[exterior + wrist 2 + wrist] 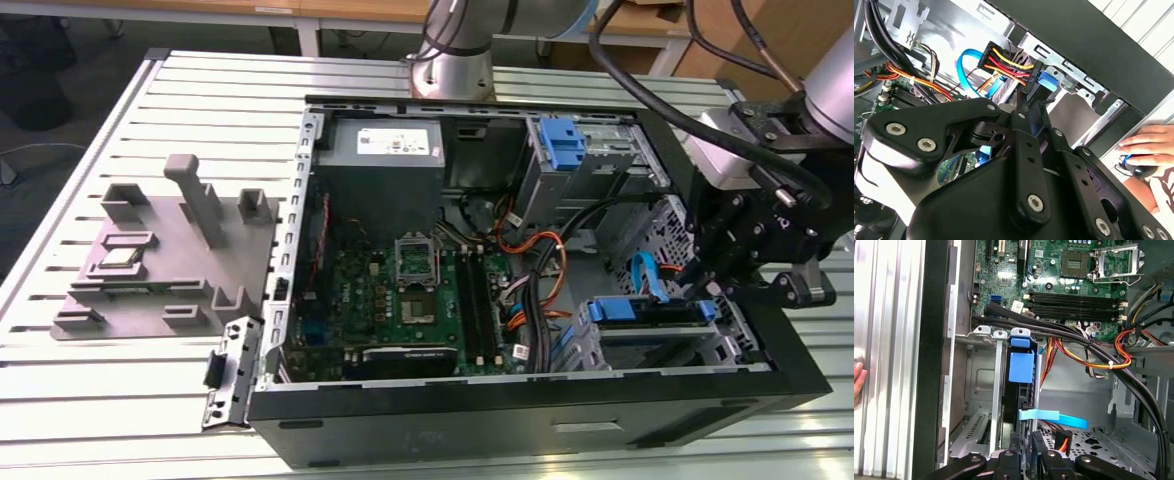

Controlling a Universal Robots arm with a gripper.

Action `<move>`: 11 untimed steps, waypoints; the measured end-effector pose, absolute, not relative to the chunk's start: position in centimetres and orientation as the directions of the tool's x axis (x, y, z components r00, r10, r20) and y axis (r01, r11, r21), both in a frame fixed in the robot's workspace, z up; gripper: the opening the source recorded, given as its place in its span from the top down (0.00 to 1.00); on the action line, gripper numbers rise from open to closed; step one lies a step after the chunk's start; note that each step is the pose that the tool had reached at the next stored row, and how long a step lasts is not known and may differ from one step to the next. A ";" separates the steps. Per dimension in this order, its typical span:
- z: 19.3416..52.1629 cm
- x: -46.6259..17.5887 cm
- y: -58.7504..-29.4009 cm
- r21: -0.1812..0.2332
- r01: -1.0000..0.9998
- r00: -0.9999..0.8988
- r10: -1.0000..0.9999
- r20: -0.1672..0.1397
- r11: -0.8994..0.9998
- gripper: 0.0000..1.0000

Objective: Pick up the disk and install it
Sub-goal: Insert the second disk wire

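Step in hand: the install, by my reading. The disk (pixel 1021 365) is already standing on edge inside the drive bay, at the near corner of the computer case (pixel 534 410) on the exterior view's right.
Tool: the tool (pixel 1025 437) is drawn narrow, both fingertips above the disk's thin edge. That doesn't look like a grip on it, folks.
Seating: the blue carrier tab sits level with the bay's metal rails in the first wrist view. Whether it has clicked home, I can't tell.
What the next move calls for: a straight line along the rails, no twisting, and care around the cables (pixel 1094 357) draped just beside the bay.
Surface: a slatted metal counter (pixel 134 400) carries the open case, with a grey fixture block (pixel 160 260) well apart on the exterior view's left.
Room: a person's hand (pixel 1149 142) rests just outside the case wall, on a small dark object.
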State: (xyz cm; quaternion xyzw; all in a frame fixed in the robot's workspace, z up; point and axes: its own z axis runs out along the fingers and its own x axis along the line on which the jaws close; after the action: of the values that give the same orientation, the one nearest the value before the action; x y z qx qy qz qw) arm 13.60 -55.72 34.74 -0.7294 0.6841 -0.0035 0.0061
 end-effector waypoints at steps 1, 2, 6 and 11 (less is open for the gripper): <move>34.7 13.6 -55.7 -0.014 -0.998 0.064 -0.998 -0.003 -0.064 0.76; 34.8 13.6 -55.7 -0.014 -0.998 0.064 -0.998 -0.003 -0.064 0.76; 35.0 13.6 -55.6 -0.014 -0.998 0.064 -0.998 -0.003 -0.064 0.76; 35.1 13.6 -55.4 -0.014 -0.998 0.064 -0.998 -0.005 -0.064 0.76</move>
State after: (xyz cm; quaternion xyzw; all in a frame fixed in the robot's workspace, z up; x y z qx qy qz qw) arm 13.60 -55.37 35.06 -0.7293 0.6841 -0.0031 0.0066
